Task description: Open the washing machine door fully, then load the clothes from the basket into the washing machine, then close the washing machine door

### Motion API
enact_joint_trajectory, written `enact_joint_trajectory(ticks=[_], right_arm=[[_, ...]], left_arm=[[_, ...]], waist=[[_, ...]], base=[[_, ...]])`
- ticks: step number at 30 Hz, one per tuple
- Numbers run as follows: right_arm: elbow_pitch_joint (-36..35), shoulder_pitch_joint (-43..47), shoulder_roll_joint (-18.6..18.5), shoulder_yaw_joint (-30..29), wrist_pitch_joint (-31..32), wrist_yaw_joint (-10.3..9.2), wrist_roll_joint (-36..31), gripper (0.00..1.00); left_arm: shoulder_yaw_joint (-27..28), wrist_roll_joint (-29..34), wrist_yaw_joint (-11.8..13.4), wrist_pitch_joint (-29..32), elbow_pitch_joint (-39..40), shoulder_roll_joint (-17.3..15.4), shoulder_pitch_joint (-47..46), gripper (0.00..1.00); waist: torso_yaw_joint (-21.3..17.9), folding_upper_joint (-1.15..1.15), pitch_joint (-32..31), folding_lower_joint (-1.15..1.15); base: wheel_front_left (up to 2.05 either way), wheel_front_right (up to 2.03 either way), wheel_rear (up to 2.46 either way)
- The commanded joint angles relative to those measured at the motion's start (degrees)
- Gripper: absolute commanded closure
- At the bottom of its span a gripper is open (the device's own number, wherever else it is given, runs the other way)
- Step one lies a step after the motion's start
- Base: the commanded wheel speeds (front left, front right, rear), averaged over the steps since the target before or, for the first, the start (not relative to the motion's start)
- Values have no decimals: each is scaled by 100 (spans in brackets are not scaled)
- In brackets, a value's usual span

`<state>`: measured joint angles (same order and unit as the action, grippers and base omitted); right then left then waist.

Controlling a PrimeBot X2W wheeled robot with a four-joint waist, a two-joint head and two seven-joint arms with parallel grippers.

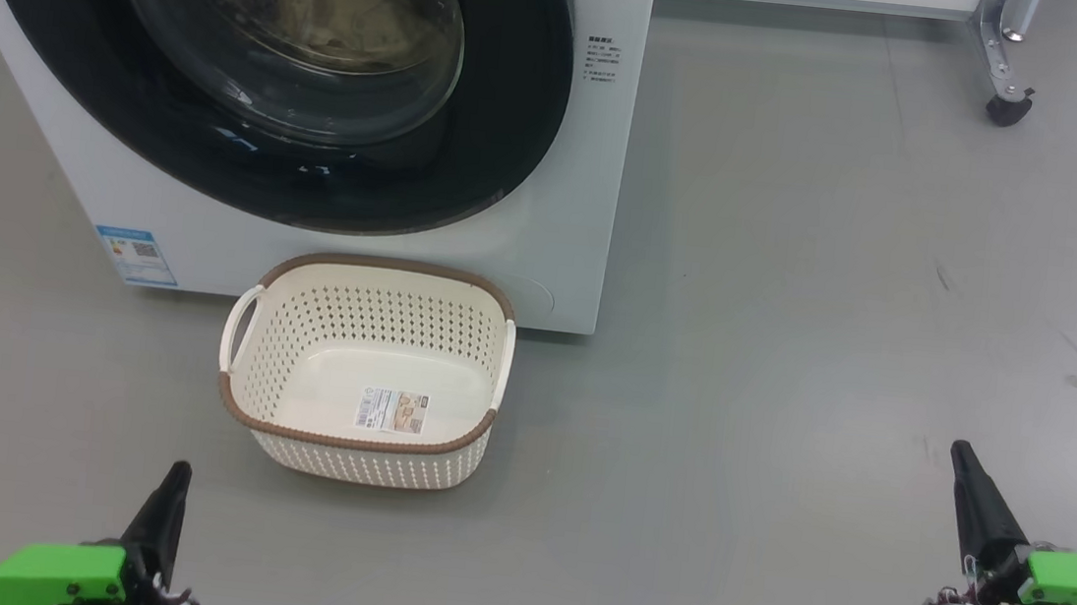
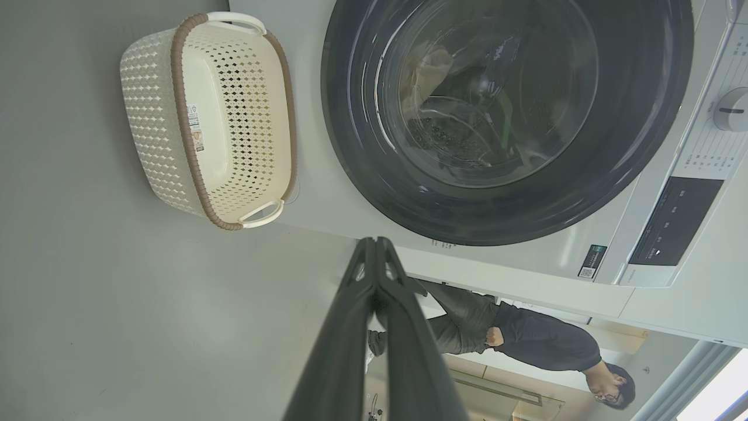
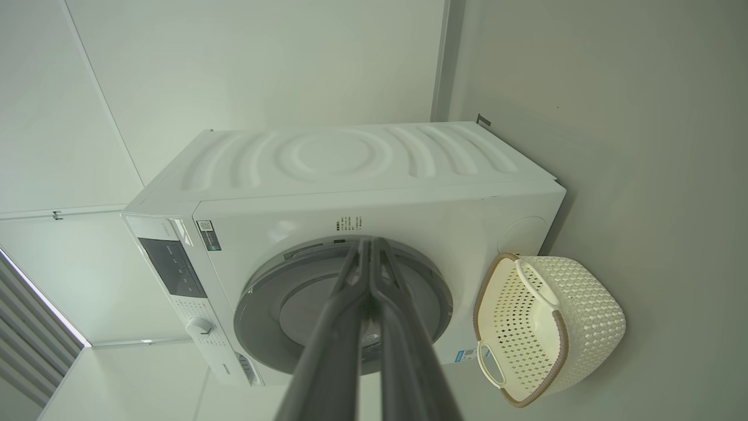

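The white washing machine stands ahead with its black-rimmed round door shut. Behind the glass bowl the cream-yellow clothes lie in the drum; the left wrist view shows them too. The cream perforated basket with a brown rim sits on the floor against the washer's front, holding nothing but its label sticker. My left gripper is shut at the lower left, well short of the basket. My right gripper is shut at the lower right, far from the washer. In both wrist views the fingers meet at their tips.
Grey floor spreads to the right of the washer. A metal leg on a black caster stands at the far right beside a white unit. A person in dark clothes is beyond the washer in the left wrist view. White walls stand behind the machine.
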<state>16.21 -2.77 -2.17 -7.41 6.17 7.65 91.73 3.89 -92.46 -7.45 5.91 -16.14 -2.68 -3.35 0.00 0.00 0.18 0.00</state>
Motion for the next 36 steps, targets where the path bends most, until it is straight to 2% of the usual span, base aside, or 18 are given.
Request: enact_joint_trajectory(ticks=[1,36], right_arm=[[-219,-341,-71,89,32,-16,44,100],[-219,-341,-71,90,31,-16,44,100]], left_arm=[[227,0,-3,30,210,-49,-281,100],[244,14,-3,43,210,-37,-282,100]], waist=[[0,0,0,0],[0,0,0,0]], base=[[0,0,0],[0,0,0]])
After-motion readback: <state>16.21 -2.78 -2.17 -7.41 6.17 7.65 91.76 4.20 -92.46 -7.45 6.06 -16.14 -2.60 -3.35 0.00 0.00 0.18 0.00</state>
